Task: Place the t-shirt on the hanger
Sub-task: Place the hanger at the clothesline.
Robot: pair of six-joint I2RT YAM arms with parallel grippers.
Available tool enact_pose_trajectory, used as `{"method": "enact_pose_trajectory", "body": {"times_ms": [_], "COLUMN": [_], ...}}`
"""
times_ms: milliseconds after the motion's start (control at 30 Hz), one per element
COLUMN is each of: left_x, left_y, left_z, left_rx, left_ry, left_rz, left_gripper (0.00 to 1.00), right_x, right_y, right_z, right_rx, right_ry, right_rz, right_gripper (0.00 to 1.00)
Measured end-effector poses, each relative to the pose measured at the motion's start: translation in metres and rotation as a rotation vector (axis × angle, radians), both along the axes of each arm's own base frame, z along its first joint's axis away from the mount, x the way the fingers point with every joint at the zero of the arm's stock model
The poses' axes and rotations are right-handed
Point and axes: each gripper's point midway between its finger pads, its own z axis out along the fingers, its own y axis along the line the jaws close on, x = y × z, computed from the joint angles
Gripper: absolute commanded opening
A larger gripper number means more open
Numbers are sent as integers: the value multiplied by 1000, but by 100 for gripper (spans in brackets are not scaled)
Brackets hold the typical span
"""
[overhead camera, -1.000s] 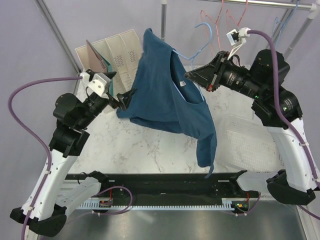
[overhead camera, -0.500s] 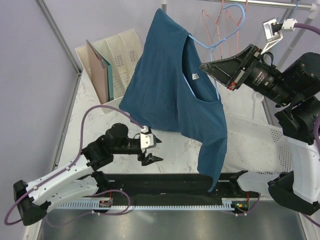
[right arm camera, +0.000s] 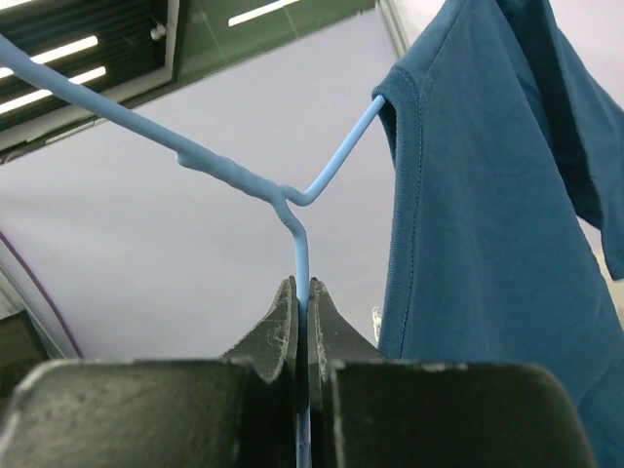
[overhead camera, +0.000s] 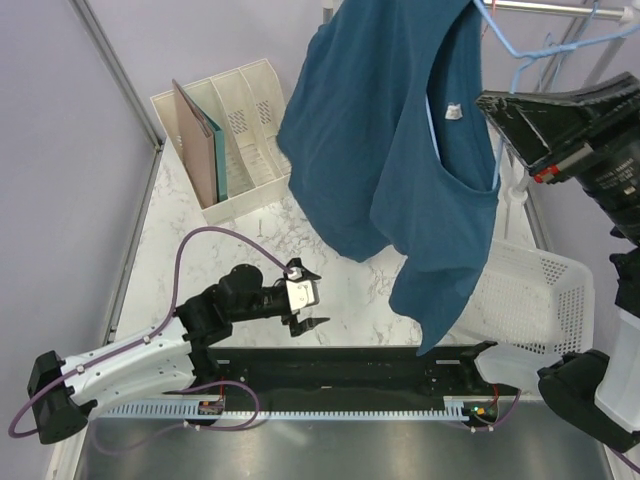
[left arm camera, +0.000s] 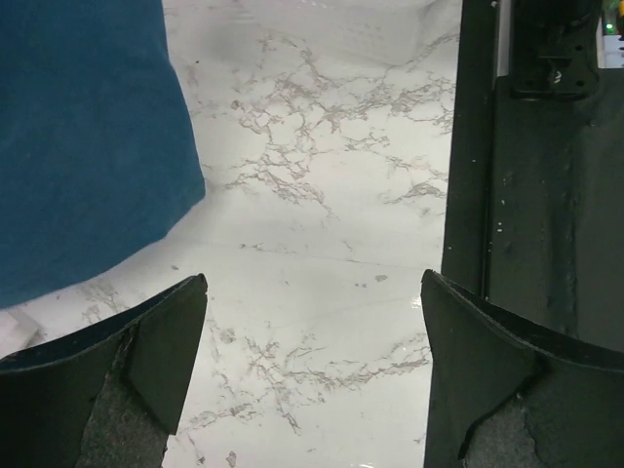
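The dark teal-blue t-shirt (overhead camera: 400, 150) hangs on the light-blue wire hanger (overhead camera: 500, 40), high at the back right near the rail. My right gripper (overhead camera: 492, 105) is shut on the hanger's wire; in the right wrist view the wire (right arm camera: 301, 255) runs up from between its closed jaws, with the shirt (right arm camera: 487, 224) draped to the right. My left gripper (overhead camera: 306, 300) is open and empty, low over the marble table near the front; its view shows the shirt's lower part (left arm camera: 83, 146) at upper left.
A white file rack (overhead camera: 235, 130) with a brown folder stands at the back left. A white mesh basket (overhead camera: 535, 295) sits at the right. A metal rail (overhead camera: 560, 8) crosses the top right. A black bar (overhead camera: 350, 370) runs along the table's front edge.
My right gripper has lifted the hanger and shirt up and to the right toward the rail. My left gripper dropped low to the table front.
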Motion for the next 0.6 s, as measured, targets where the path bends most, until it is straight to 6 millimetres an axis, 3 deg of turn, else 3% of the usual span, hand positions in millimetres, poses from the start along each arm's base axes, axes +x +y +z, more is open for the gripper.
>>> {"method": "enact_pose_trajectory", "body": {"times_ms": [100,233,433,600], "left_x": [5,12,16,16], "left_y": [-2,-4,-5,-6], "left_z": [-1,-11,-12,-18], "left_rx": [4,31,33,44], "left_ry": [-11,-3,-3,21], "left_rz": [14,36,57,63], "left_gripper": [94,94,93,93], "right_x": [-5,1,53,96], "right_y": [-10,-20,-12,-1], "right_z": [-2,-32,-103,-133], "right_rx": [17,3,-94,-151], "right_ry": [-3,72,296,399], "right_rz": [-36,-100,-179,-224], "right_gripper": [0,0,0,0]}}
